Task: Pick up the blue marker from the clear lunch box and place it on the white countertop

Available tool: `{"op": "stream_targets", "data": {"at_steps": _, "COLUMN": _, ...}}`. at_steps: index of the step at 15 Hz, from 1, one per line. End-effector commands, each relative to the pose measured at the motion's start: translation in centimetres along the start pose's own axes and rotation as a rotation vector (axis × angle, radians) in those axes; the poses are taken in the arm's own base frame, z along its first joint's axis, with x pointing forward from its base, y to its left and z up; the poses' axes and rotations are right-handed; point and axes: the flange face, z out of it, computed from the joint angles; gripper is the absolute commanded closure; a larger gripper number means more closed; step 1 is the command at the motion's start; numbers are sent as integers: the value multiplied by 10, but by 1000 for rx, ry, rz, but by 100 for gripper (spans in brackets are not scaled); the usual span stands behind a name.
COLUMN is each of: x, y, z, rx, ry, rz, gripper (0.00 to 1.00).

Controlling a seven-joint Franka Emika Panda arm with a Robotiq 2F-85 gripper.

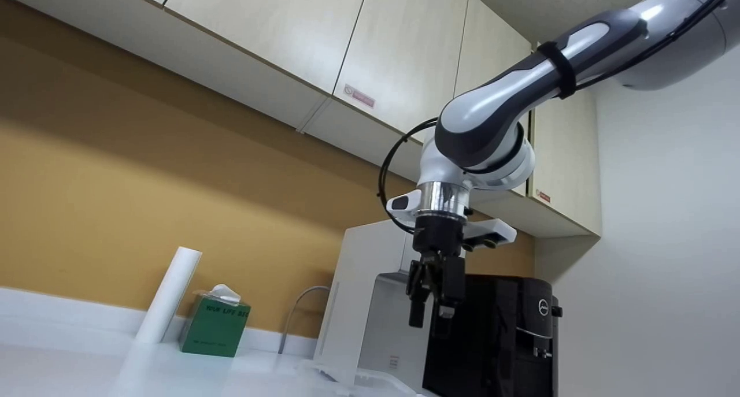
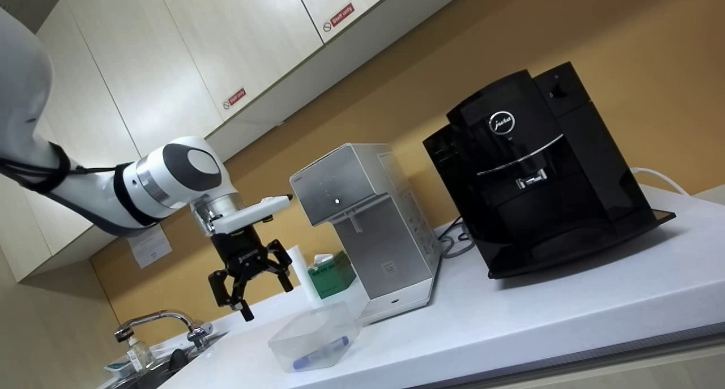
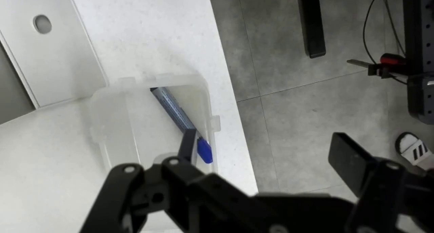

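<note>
One blue marker (image 2: pixel 320 353) lies in a clear lunch box (image 2: pixel 308 333) in an exterior view, the gripper (image 2: pixel 268 302) nearby, fingers spread apart.
A green box (image 1: pixel 215 329) stands on the white countertop (image 1: pixel 191 377) in an exterior view; in the wrist view, a finger partly hides the marker.

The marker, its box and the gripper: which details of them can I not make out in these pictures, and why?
Marker: in the wrist view, its print is too small and blurred to read.
Box: cut off by the bottom edge in an exterior view, where no marker shows; in the wrist view, the gripper hides part of it.
Gripper: cut off by the bottom edge in the wrist view.
</note>
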Motion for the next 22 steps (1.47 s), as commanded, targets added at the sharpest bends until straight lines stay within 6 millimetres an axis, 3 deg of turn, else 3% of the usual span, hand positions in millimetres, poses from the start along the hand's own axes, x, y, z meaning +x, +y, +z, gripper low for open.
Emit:
{"op": "stream_targets", "data": {"at_steps": 1, "x": 20, "y": 14, "z": 5, "rx": -5, "ry": -10, "rz": -201, "gripper": 0}}
{"op": "stream_targets", "data": {"at_steps": 8, "x": 64, "y": 52, "z": 18, "rx": 17, "ry": 20, "rz": -604, "gripper": 0}}
{"op": "stream_targets", "data": {"at_steps": 9, "x": 50, "y": 34, "z": 22, "rx": 10, "ry": 10, "rz": -521, "gripper": 0}}
{"op": "stream_targets", "data": {"at_steps": 13, "x": 60, "y": 48, "z": 27, "rx": 4, "ry": 3, "rz": -580, "gripper": 0}}
{"op": "stream_targets", "data": {"at_steps": 17, "x": 59, "y": 73, "z": 39, "rx": -33, "ry": -21, "rz": -622, "gripper": 0}}
{"op": "stream_targets", "data": {"at_steps": 22, "x": 64, "y": 103, "z": 62, "rx": -15, "ry": -17, "rz": -794, "gripper": 0}}
